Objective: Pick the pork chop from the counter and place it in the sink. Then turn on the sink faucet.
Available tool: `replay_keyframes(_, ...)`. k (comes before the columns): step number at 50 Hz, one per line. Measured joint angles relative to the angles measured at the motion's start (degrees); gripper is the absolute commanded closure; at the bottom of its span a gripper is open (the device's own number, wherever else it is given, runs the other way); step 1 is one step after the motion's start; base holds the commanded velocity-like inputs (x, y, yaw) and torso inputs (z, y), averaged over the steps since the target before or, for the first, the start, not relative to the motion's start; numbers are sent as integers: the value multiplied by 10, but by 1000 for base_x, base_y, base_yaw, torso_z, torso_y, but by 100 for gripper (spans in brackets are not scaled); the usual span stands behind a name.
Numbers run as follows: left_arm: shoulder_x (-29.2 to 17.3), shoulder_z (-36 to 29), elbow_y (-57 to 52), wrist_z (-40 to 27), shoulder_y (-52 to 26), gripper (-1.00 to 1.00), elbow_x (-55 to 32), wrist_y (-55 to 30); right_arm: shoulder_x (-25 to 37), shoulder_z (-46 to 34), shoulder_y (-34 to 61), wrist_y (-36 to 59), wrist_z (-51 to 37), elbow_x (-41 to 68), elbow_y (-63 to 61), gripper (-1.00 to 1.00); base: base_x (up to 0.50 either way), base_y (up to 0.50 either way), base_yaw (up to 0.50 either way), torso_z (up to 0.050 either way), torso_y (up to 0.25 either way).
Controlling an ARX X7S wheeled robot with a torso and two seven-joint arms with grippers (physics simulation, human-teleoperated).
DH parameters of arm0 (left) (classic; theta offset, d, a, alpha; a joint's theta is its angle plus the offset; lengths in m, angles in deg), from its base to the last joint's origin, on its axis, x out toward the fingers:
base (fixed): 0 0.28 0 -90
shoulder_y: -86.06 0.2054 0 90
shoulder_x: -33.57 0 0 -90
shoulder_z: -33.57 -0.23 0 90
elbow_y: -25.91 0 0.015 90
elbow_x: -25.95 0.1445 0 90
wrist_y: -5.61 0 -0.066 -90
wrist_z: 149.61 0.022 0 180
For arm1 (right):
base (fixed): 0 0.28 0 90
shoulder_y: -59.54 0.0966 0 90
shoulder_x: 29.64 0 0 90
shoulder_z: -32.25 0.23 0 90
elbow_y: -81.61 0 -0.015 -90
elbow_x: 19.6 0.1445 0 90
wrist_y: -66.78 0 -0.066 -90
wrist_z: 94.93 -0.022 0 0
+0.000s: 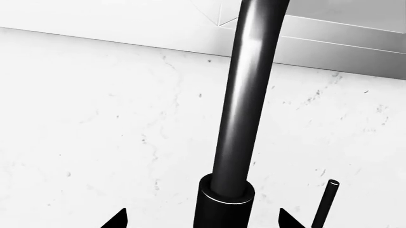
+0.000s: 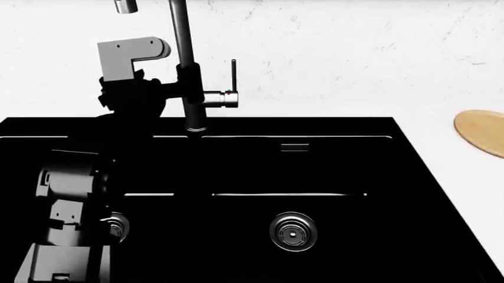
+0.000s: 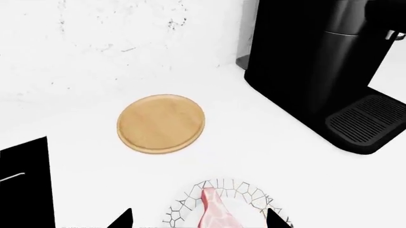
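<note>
Left pincer [image 1: 201,219] wide astride the sink faucet [image 1: 244,104] base; pork chop [image 3: 219,216] unpicked on plate [image 3: 244,190]: centre wide right pincer [image 3: 198,219], then close.

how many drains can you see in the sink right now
2: one drain sits in the larger basin of the sink; the other drain is partly hidden behind the left arm.

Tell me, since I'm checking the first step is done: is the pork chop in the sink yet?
No: the right wrist view shows the pork chop on a patterned plate on the counter, and the sink basins hold only drains.
</note>
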Motion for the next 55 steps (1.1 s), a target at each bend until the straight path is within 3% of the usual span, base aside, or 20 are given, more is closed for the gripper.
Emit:
replay_keyframes(11, -1, -3, 2, 1, 1, -100, -2, 5, 3, -17, -26, -16, 57, -65, 2, -100, 0, 0, 0, 0, 0)
replay_keyframes(32, -3, -4, 17, 3, 6, -100, -6, 21, -27, 56, -92, -3, -77, 61, -41, -100, 0, 0, 0, 0, 0)
replay_keyframes(42, -4, -5, 18, 3, 10, -100, -9, 24, -17, 56, -107, -5, -33, 13, -41, -100, 0, 0, 0, 0, 0)
replay_keyframes(55, -5, -7, 23, 3, 13, -100, -10, 32, 4, -11, -122, -53, 31, -51, -29, -100, 0, 0, 0, 0, 0)
